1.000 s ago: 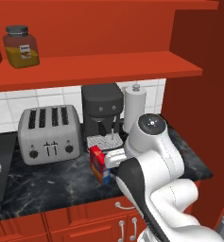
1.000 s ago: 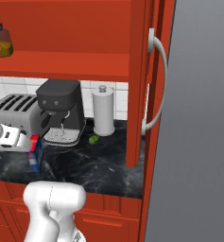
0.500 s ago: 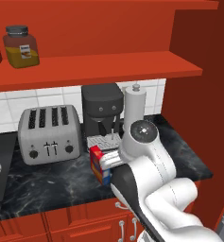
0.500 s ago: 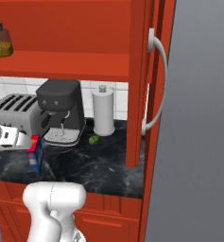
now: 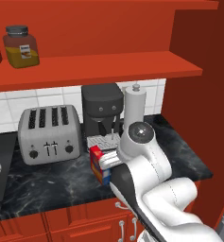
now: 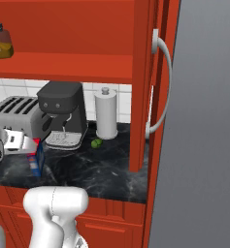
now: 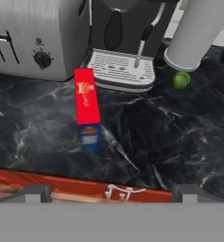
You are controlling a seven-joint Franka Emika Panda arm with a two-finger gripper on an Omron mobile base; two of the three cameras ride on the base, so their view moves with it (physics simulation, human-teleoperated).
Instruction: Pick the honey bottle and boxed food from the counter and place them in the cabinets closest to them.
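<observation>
Looking down from the hand camera, I see the boxed food (image 7: 87,108) standing on the counter (image 7: 179,142), at roughly ten o'clock from frame centre, apart from everything around it. At one o'clock from the box sits the coffee machine (image 7: 125,42); the toaster (image 7: 33,38) stands at about eleven. A small green lime (image 7: 180,80) rests just beside the paper-towel roll (image 7: 201,33) at two o'clock. My gripper (image 7: 108,193) hangs above the counter's front edge with its jaws spread wide, holding nothing. From the left base camera, the honey bottle (image 5: 21,46) stands on the open cabinet shelf (image 5: 108,68) above the toaster, at ten o'clock.
</observation>
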